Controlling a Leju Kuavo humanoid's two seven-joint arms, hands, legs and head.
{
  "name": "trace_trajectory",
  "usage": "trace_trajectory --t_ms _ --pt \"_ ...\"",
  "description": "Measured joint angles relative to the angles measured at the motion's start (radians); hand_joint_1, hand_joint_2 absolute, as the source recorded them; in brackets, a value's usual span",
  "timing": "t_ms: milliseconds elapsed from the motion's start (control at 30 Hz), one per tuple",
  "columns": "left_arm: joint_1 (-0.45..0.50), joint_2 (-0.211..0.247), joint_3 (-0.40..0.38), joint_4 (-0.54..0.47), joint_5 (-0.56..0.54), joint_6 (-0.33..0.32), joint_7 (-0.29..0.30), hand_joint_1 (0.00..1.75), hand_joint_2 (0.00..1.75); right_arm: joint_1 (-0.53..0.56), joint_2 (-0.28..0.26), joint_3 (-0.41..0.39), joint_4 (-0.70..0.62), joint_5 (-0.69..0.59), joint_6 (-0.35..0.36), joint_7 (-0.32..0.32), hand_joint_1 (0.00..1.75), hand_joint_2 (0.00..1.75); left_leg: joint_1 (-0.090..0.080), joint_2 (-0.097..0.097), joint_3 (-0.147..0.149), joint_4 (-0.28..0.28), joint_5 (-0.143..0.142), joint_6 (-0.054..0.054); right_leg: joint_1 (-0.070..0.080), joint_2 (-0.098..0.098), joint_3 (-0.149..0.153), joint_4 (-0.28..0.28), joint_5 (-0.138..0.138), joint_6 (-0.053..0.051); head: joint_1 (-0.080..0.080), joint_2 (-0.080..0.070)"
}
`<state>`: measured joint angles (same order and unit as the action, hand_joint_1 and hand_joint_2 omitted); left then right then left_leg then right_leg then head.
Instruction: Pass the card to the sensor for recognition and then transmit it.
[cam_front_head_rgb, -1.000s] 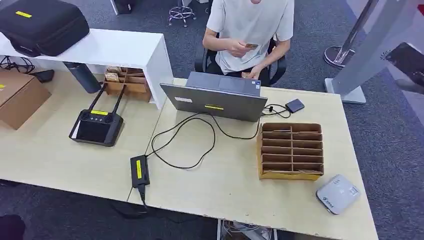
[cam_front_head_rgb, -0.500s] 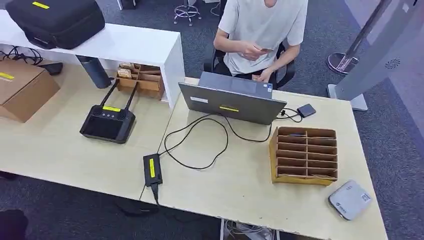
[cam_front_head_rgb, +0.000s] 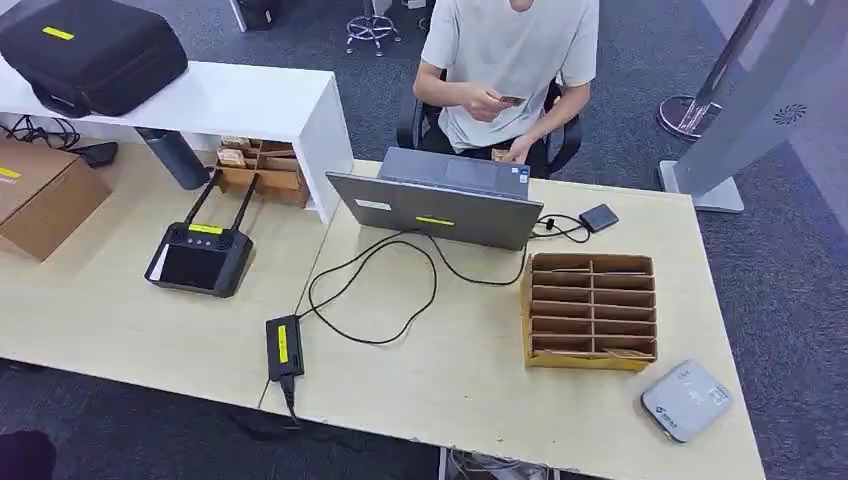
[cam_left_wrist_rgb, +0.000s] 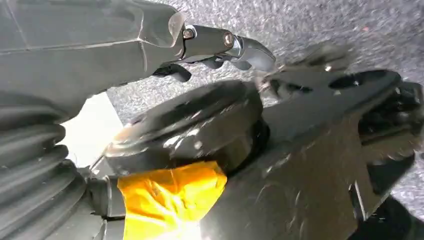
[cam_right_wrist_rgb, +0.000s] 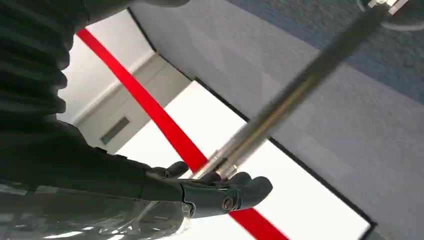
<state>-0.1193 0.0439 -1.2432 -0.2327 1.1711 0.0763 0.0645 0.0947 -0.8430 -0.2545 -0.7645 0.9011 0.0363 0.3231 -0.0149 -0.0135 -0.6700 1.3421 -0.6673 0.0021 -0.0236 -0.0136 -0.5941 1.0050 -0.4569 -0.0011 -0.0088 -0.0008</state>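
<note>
Across the tabletop (cam_front_head_rgb: 480, 380) a person (cam_front_head_rgb: 515, 60) holds the card (cam_front_head_rgb: 511, 100); left hand (cam_left_wrist_rgb: 220, 47) hangs and right hand (cam_right_wrist_rgb: 220, 192) moves fast, nearly level, both spread, holding nothing, awaiting handover.

Robot's grey ribbed-cuffed left hand (cam_left_wrist_rgb: 200, 47) with dark fingers (cam_left_wrist_rgb: 250, 50) stretched out, holding nothing, above speckled grey carpet floor (cam_left_wrist_rgb: 325, 25), pale bright patch (cam_left_wrist_rgb: 92, 132) beside the cuff
</note>
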Motion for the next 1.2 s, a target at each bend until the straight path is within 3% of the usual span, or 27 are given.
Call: trace_trajectory --t_ms 33,67,133,167,233,300,367,433,467,500,533,567,633,667,700,800,833,867,900,967,1000,1033,1067,1133,1167,1200 --pt "0.0 0.0 0.0 0.0 -0.003 0.0 0.002 0.0 1.75 0.02 0.019 -0.021 -0.001 0.023 0.008 -0.002 0.0 1.75 0.0 0.001 0.015 -0.025 0.023 0.004 0.002 0.002 0.001 0.001 -0.001 0.0 0.0 0.0" --pt "0.0 -0.001 0.001 0.0 -0.006 0.001 0.006 0.0 1.75 0.04 0.04 -0.043 -0.003 0.046 0.018 -0.003 0.0 1.75 -0.002 0.001 0.051 -0.095 0.064 0.01 0.004 0.004 0.003 0.004 -0.003 -0.002 -0.001 0.0" --pt "0.007 -0.001 0.001 0.0 -0.013 0.001 0.017 0.0 1.75 0.076 0.08 -0.083 -0.003 0.09 0.033 -0.006 0.0 1.75 -0.008 -0.001 0.143 -0.289 0.145 0.031 0.005 0.009 0.006 0.007 -0.006 0.0 0.0 0.0" --pt "0.01 0.002 0.001 0.0 -0.016 0.002 0.018 0.0 1.75 0.088 0.108 -0.103 -0.003 0.11 0.047 -0.009 0.0 1.75 -0.011 -0.001 0.153 -0.308 0.126 0.038 0.007 0.01 0.005 0.007 -0.005 0.002 0.002 0.0" --pt "0.013 0.0 0.003 0.0 -0.021 0.003 0.022 0.0 1.75 0.111 0.165 -0.155 -0.002 0.156 0.077 -0.019 0.0 1.75 -0.013 0.0 0.149 -0.323 0.132 0.033 0.007 0.013 -0.004 0.006 0.003 0.015 0.0 0.0" --pt "0.012 -0.001 0.013 0.0 -0.021 0.003 0.03 0.0 1.75 0.117 0.234 -0.206 0.008 0.199 0.091 -0.04 0.0 1.75 -0.009 0.0 0.152 -0.336 0.141 0.041 0.008 0.014 0.001 -0.003 0.009 0.025 -0.001 0.0" --pt "0.007 -0.005 0.021 0.0 -0.022 0.003 0.038 0.0 1.75 0.111 0.304 -0.256 0.036 0.246 0.074 -0.056 0.0 1.75 0.001 0.006 0.171 -0.362 0.159 0.046 0.005 0.015 -0.011 0.026 -0.018 0.034 0.004 0.0" --pt "0.007 -0.005 0.029 0.0 -0.023 0.003 0.04 0.0 1.75 0.103 0.362 -0.299 0.068 0.268 0.06 -0.066 0.0 1.75 0.001 0.011 0.167 -0.363 0.164 0.047 0.001 0.015 -0.081 0.174 -0.1 0.046 0.01 0.0" --pt "0.009 -0.005 0.031 0.0 -0.024 0.004 0.04 0.0 1.75 0.099 0.391 -0.316 0.084 0.271 0.066 -0.072 0.0 1.75 0.001 0.014 0.164 -0.361 0.164 0.047 -0.002 0.015 -0.119 0.252 -0.128 0.05 0.01 0.0" --pt "0.008 -0.005 0.032 0.0 -0.024 0.005 0.041 0.0 1.75 0.097 0.419 -0.33 0.1 0.273 0.072 -0.076 0.0 1.75 0.001 0.015 0.162 -0.358 0.164 0.047 -0.006 0.014 -0.138 0.294 -0.134 0.054 0.011 0.0" --pt "0.008 -0.005 0.034 0.0 -0.025 0.006 0.043 0.0 1.75 0.094 0.445 -0.344 0.115 0.275 0.073 -0.081 0.0 1.75 0.003 0.015 0.16 -0.355 0.162 0.044 -0.008 0.014 -0.133 0.286 -0.117 0.057 0.01 0.0" --pt "0.007 -0.005 0.038 0.0 -0.026 0.008 0.047 0.0 1.75 0.089 0.476 -0.361 0.134 0.279 0.072 -0.083 0.0 1.75 0.006 0.015 0.16 -0.352 0.16 0.041 -0.01 0.014 -0.102 0.231 -0.082 0.059 0.011 0.0" --pt "0.006 -0.006 0.047 0.0 -0.032 0.01 0.047 0.0 1.75 0.077 0.534 -0.385 0.163 0.281 0.069 -0.084 0.0 1.75 0.012 0.015 0.16 -0.338 0.152 0.026 -0.017 0.009 0.008 0.036 -0.006 0.064 0.01 0.0" --pt "0.006 -0.003 0.049 0.0 -0.032 0.012 0.047 0.0 1.75 0.065 0.566 -0.392 0.177 0.28 0.068 -0.084 0.0 1.75 0.01 0.015 0.157 -0.332 0.146 0.018 -0.013 0.009 0.022 0.008 -0.024 0.055 0.015 0.0" --pt "0.004 -0.004 0.05 0.0 -0.034 0.016 0.048 0.0 1.75 0.06 0.586 -0.403 0.186 0.28 0.063 -0.084 0.0 1.75 0.008 0.015 0.155 -0.326 0.14 0.009 -0.009 0.018 0.022 -0.001 -0.016 0.039 0.013 0.0" --pt "0.004 -0.004 0.051 0.0 -0.034 0.019 0.048 0.0 1.75 0.05 0.649 -0.421 0.214 0.263 0.06 -0.089 0.0 1.75 0.008 0.016 0.156 -0.33 0.142 -0.008 -0.006 0.016 0.015 0.011 -0.019 0.017 0.0 0.0" --pt "0.004 -0.002 0.051 0.0 -0.035 0.02 0.047 0.0 1.75 0.044 0.673 -0.434 0.222 0.244 0.063 -0.099 0.0 1.75 0.009 0.015 0.157 -0.321 0.135 -0.018 -0.013 0.016 0.017 0.005 -0.014 0.006 -0.001 0.0" --pt "0.004 -0.001 0.051 0.0 -0.037 0.022 0.046 0.0 1.75 0.036 0.692 -0.447 0.23 0.228 0.066 -0.107 0.0 1.75 0.012 0.014 0.146 -0.29 0.112 -0.022 -0.011 0.016 0.017 0.005 -0.014 -0.002 -0.004 0.0" --pt "0.003 0.0 0.051 0.0 -0.037 0.025 0.046 0.0 1.75 0.025 0.714 -0.459 0.243 0.217 0.065 -0.115 0.0 1.75 0.013 0.014 0.116 -0.224 0.07 -0.024 -0.008 0.015 0.015 0.006 -0.014 -0.009 -0.007 0.0" --pt "0.0 0.002 0.052 0.0 -0.04 0.028 0.045 0.0 1.75 0.001 0.749 -0.47 0.287 0.209 0.046 -0.132 0.0 1.75 0.014 0.014 0.036 -0.051 -0.009 -0.027 -0.002 0.016 0.011 0.009 -0.014 -0.014 -0.01 0.0" --pt "-0.005 0.002 0.055 0.0 -0.04 0.028 0.045 0.0 1.75 -0.009 0.766 -0.473 0.31 0.208 0.039 -0.138 0.0 1.75 0.013 0.014 0.014 -0.004 -0.02 -0.026 0.0 0.016 0.009 0.011 -0.015 -0.015 -0.01 0.0" --pt "-0.008 0.002 0.058 0.0 -0.041 0.028 0.047 0.0 1.75 -0.02 0.777 -0.477 0.337 0.207 0.031 -0.14 0.0 1.75 0.013 0.014 0.013 -0.002 -0.006 -0.024 0.001 0.016 0.009 0.015 -0.016 -0.016 -0.011 0.0" --pt "-0.007 0.002 0.06 0.0 -0.042 0.028 0.047 0.0 1.75 -0.028 0.786 -0.481 0.356 0.206 0.026 -0.145 0.0 1.75 0.013 0.014 0.034 -0.044 0.028 -0.02 0.003 0.017 0.009 0.018 -0.018 -0.017 -0.012 0.0" --pt "-0.006 0.003 0.063 0.0 -0.043 0.029 0.052 0.0 1.75 -0.041 0.798 -0.483 0.383 0.206 0.019 -0.149 0.0 1.75 0.013 0.014 0.121 -0.231 0.122 -0.006 0.006 0.021 0.011 0.022 -0.02 -0.016 -0.015 0.0" --pt "-0.005 0.005 0.066 0.0 -0.043 0.029 0.051 0.0 1.75 -0.046 0.804 -0.485 0.4 0.206 0.017 -0.153 0.0 1.75 0.009 0.014 0.151 -0.3 0.13 0.001 0.005 0.02 0.01 0.023 -0.02 -0.015 -0.014 0.0" --pt "-0.007 0.004 0.067 0.0 -0.043 0.031 0.051 0.0 1.75 -0.053 0.806 -0.487 0.415 0.204 0.016 -0.156 0.0 1.75 0.007 0.016 0.148 -0.308 0.131 -0.001 0.012 0.02 0.008 0.027 -0.019 -0.007 -0.013 0.0"
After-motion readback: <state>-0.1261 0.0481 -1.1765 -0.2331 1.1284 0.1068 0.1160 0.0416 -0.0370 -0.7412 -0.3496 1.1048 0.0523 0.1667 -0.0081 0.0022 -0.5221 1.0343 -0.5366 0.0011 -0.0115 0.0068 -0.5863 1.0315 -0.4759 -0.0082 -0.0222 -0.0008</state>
